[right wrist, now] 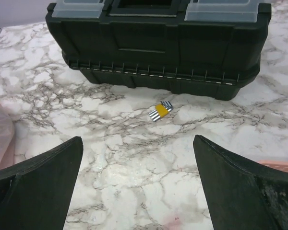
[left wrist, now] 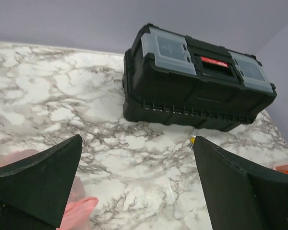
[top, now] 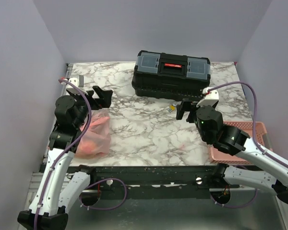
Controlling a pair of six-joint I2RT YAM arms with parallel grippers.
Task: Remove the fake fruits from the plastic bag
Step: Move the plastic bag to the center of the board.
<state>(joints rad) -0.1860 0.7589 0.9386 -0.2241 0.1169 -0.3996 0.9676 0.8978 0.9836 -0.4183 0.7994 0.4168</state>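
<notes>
Starting far left & nearer the arm bases than the toolbox (top: 172,74), the plastic bag (top: 95,136) lies slumped on the marble table (top: 144,134). It's crumpled & pink w/ a reddish-orange tint low down, and the fake fruits can't be told apart through the film. L gripper (top: 97,97) hangs near the bag's far end, left of the toolbox & well apart from it, jaws spread wide w/ nothing btw them. Its wrist cam shows only bare marble btw the fingers (left wrist: 43,177), w/ a bag corner at bottom left & the toolbox ahead. The toolbox sits at the table's far side: black, lid shut, grey-clear compartment covers either side of a red-marked handle. Just in front of its near wall lies a small yellow & silver item (top: 171,109), a set of hex keys in a holder. R gripper (top: 186,110) hovers near that item, in front of the toolbox's right half, jaws also wide & holding nothing. Right of & nearer than the toolbox, a pink slotted basket (top: 257,125) sits at the table edge.
</notes>
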